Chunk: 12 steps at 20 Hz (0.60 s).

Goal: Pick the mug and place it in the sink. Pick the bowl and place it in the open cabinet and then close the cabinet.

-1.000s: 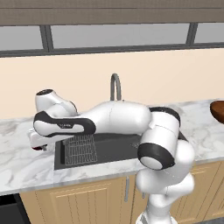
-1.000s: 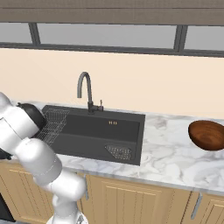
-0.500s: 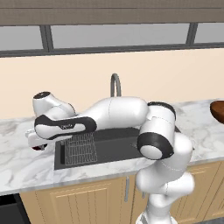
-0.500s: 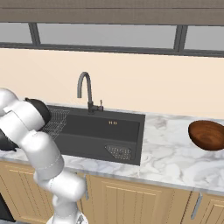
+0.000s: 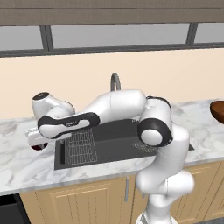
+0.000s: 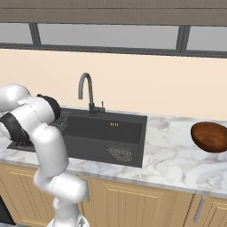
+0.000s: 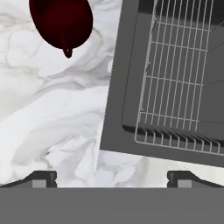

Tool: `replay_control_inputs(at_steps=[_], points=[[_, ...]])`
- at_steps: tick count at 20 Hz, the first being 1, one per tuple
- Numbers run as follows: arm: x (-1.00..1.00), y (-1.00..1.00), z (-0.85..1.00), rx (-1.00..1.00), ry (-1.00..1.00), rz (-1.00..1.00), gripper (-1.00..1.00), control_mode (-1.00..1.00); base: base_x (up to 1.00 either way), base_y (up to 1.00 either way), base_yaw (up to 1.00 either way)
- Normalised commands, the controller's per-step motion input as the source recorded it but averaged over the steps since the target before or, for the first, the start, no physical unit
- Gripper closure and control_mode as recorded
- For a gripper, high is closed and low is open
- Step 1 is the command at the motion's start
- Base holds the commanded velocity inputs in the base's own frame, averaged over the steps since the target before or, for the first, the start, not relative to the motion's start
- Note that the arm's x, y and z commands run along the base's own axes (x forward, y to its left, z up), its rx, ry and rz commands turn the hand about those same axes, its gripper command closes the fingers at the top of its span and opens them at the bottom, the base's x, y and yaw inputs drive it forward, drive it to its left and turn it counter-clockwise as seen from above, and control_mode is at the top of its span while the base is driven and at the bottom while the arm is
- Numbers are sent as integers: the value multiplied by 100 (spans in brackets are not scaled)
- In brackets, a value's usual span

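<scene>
The dark red mug (image 7: 61, 22) stands on the marble counter left of the sink (image 7: 116, 87), at the upper left of the hand view. My gripper (image 7: 112, 179) is open, pointing down at bare counter between mug and sink rim, with nothing between its fingertips (image 7: 41, 178). In the left base view the mug (image 5: 39, 147) peeks out just under my hand, beside the dark sink (image 5: 109, 142). The wide brown bowl (image 6: 210, 136) rests on the counter far right, also at the bowl (image 5: 217, 109) edge spot. The cabinet is below the counter.
A wire rack (image 7: 179, 74) lies in the sink's left half. The dark gooseneck faucet (image 6: 86, 91) rises behind the basin. My own arm stretches across the sink from the right. Marble counter (image 6: 168, 155) runs between sink and bowl.
The arm's elbow has swung up and over the sink while the hand stays low by the mug. The jaws remain open. Mug and bowl have not moved.
</scene>
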Motion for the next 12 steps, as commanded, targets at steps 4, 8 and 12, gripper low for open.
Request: replay_control_inputs(at_steps=[4, 8, 12], points=[[13, 8, -19, 0, 0, -1, -100, -100, 0, 0, 0], [8, 11, -19, 0, 0, 0, -100, -100, 0, 0, 0], [8, 14, -18, 0, 0, 0, -100, -100, 0, 0, 0]])
